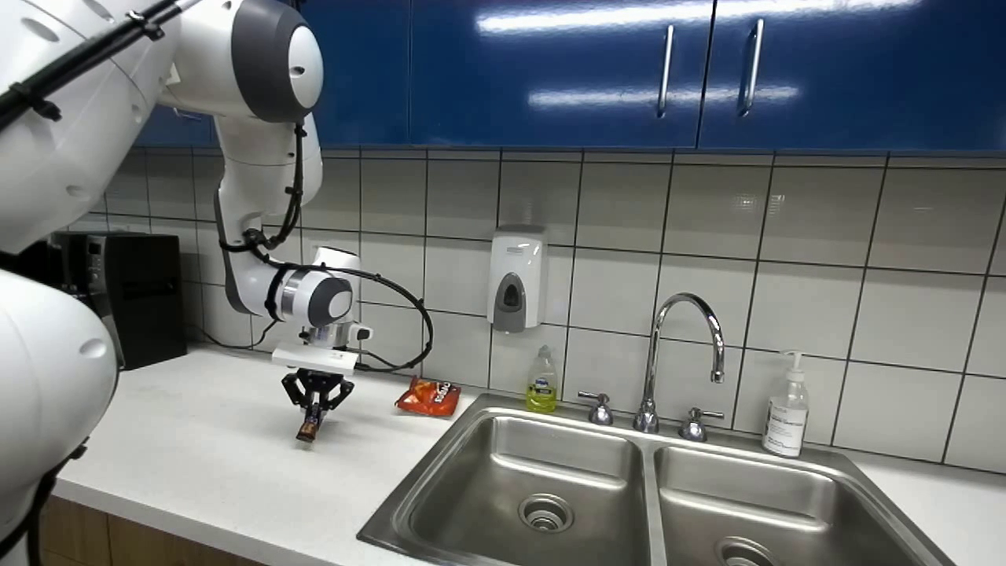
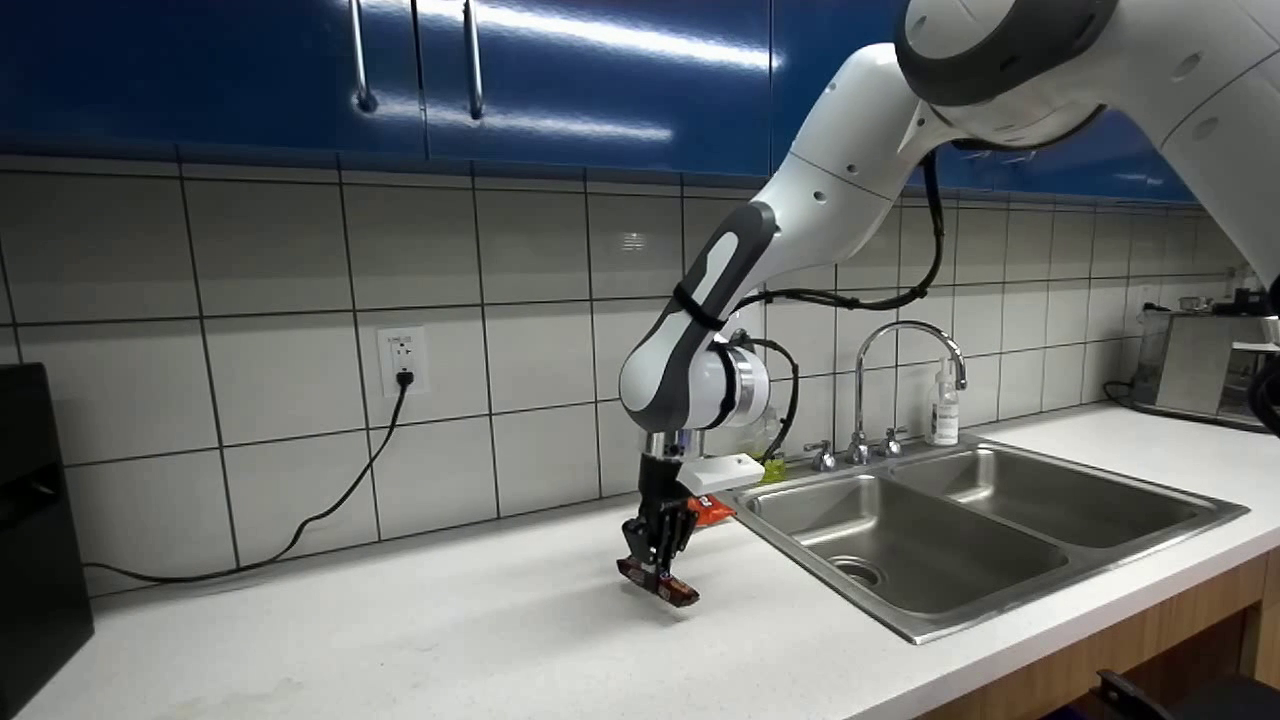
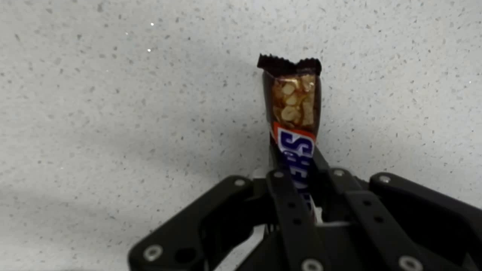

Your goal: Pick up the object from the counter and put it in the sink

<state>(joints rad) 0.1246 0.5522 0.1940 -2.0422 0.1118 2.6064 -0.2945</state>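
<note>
The object is a slim, dark brown candy bar with a reddish tint, seen in both exterior views (image 1: 307, 430) (image 2: 677, 589) and in the wrist view (image 3: 293, 99). My gripper (image 1: 316, 412) (image 2: 655, 565) (image 3: 297, 160) points down and is shut on its middle, one finger on each side; the bar's rear part is hidden by the fingers. The bar is held low, seemingly just above the white counter (image 1: 196, 440) (image 2: 400, 620) (image 3: 113, 113), with a shadow under it. The steel double sink (image 1: 393, 515) (image 2: 800, 570) is to one side, its left basin nearer the gripper.
A flat orange-red packet (image 1: 429, 398) lies between gripper and sink near the wall. A yellow-green soap bottle (image 1: 541, 385), chrome faucet (image 1: 652, 362) and pump bottle (image 1: 787, 417) stand behind the sink. A black machine (image 1: 145, 299) stands at the counter's far end. Blue cabinets (image 1: 550, 71) hang above.
</note>
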